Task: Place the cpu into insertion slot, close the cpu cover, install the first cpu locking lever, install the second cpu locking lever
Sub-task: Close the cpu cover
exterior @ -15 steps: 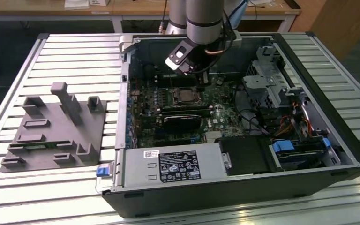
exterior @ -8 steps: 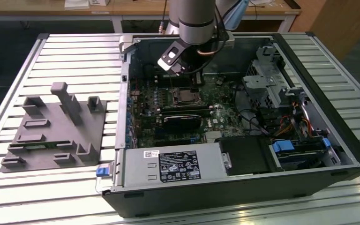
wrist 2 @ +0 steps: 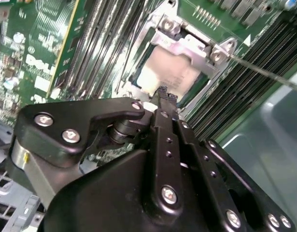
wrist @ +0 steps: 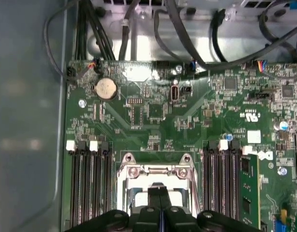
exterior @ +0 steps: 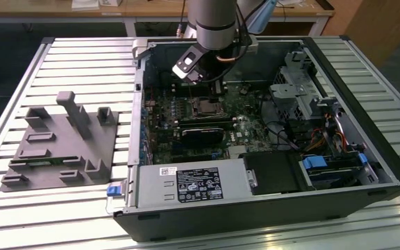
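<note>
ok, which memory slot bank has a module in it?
The bank across the cpu cover from the coin cell: a green module stands at its outer edge. The other bank has bare slots.

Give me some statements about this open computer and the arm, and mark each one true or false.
1. The tool hangs over the insertion slot. True.
2. The tool's fingers stand wide apart. False: they are pressed together.
3. The cpu shows its silvery top inside the slot. True.
4. The grey fixture stands on the exterior view's right of the computer case. False: it stands on that view's left of the case.
5. A side panel closes the case. False: the case lies open, and the green board shows inside.
</note>
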Controlling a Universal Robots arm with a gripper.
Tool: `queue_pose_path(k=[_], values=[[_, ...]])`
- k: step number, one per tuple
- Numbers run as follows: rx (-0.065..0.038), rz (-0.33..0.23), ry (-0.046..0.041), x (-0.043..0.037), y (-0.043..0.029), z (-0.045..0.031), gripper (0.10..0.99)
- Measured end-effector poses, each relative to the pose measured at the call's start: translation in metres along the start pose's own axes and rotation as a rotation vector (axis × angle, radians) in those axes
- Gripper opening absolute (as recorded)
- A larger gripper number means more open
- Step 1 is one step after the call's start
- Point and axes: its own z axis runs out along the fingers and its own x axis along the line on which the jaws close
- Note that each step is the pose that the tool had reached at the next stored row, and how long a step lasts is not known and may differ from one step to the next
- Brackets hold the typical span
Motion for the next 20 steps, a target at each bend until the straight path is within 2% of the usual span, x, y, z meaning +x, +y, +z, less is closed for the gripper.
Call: queue_pose_path(k=[4,5,13,20], values=[[0.042,-0.002,-0.0003,0.0,-0.0001,0.0021,0.106],[0.048,-0.002,-0.0003,0.0,-0.0001,0.0024,0.106],[0.052,-0.01,0.0,0.0,-0.0002,0.0024,0.106],[0.052,-0.119,0.0059,0.0,-0.0001,0.0024,0.106]])
